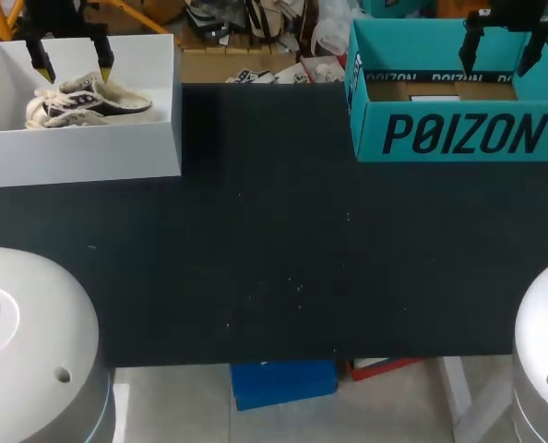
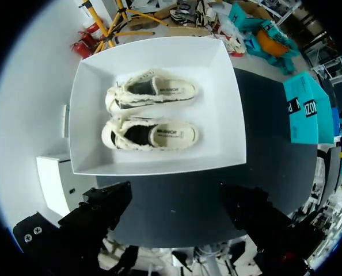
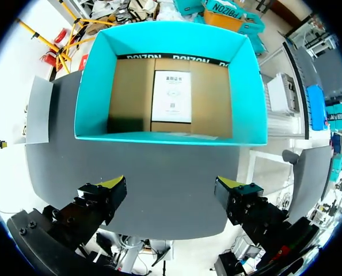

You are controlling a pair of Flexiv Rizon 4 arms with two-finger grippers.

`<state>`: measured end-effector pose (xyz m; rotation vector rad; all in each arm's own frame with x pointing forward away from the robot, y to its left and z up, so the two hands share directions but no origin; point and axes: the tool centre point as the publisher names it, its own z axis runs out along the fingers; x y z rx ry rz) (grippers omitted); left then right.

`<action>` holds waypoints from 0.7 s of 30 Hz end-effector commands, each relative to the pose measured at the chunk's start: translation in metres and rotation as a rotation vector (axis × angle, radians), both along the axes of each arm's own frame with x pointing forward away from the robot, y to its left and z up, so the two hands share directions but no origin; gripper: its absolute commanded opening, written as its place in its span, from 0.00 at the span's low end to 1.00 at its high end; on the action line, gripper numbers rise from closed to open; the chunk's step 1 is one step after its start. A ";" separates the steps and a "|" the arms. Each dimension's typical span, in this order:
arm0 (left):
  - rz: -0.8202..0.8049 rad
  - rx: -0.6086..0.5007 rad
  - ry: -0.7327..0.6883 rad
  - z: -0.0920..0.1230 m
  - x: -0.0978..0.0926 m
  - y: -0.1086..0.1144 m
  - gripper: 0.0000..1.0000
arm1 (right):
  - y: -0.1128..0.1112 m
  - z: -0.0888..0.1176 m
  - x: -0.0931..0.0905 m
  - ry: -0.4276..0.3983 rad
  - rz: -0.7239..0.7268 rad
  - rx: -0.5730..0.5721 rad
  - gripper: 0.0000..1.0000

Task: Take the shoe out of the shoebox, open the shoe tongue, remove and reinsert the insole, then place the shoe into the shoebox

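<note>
White box point(image 1: 80, 148): it sits at the upper left of the frame with no lid on, so an arm can reach in from above.
Shoes point(image 2: 154, 135): two cream shoes lie side by side in the white box with their openings facing up. I think that makes a rim easy to pinch.
Left gripper point(image 1: 73, 63): it hangs just over the shoes with its fingers spread wide and holds nothing. It looks ready to come down on one shoe.
Table point(image 1: 274, 249): its dark top runs between the two boxes, and I guess the insole work belongs there.
Teal box point(image 1: 458, 134): it stands at the upper right with its top open, and only a white paper point(image 3: 172, 96) lies on its brown floor.
Right gripper point(image 1: 500, 57): it hangs over the teal box with its fingers far apart and grips nothing. It seems to be waiting.
Hard to see: the tongues are too small to make out in the head view. From above, the teal box's front wall hides most of its floor. The left gripper's yellow tips do not show in its own wrist view.
</note>
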<state>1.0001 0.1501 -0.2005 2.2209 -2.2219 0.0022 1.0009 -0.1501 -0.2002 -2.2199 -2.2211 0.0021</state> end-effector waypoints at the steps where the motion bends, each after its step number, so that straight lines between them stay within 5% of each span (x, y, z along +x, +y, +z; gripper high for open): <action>1: 0.000 0.000 0.000 0.000 0.000 0.000 1.00 | 0.000 0.000 0.000 0.000 0.000 0.000 1.00; 10: 0.000 0.000 0.000 0.000 0.000 0.000 1.00 | 0.000 0.000 0.000 0.000 0.000 0.000 1.00; 16: -0.512 0.072 -0.151 0.030 -0.003 -0.022 1.00 | 0.000 0.000 0.000 0.000 0.000 0.000 1.00; 21: -1.001 0.130 -0.209 0.028 -0.011 -0.021 1.00 | 0.000 0.000 0.000 0.000 0.000 0.000 1.00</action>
